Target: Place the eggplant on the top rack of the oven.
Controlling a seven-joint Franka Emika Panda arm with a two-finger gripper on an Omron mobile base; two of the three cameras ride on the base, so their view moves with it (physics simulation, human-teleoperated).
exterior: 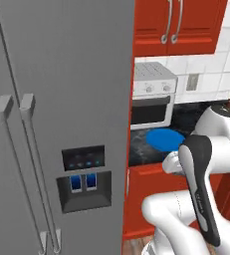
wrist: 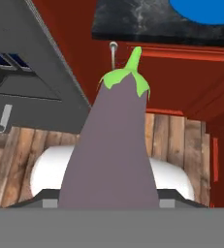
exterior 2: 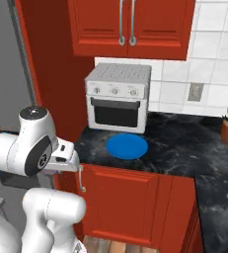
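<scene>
- Hand view: gripper [wrist: 108,206] grasps the eggplant [wrist: 111,150], stem up.
- Risk: swinging toward the oven, it could clip the fridge [exterior: 57,99] nearby left and slip.

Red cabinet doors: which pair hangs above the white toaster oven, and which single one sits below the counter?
The upper cabinet doors carry long silver handles; the lower cabinet door sits beneath the black counter.

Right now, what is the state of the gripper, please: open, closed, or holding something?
Gripper: closed on the eggplant, which rises from between its fingertips in the hand view, green stem pointing away.
</scene>
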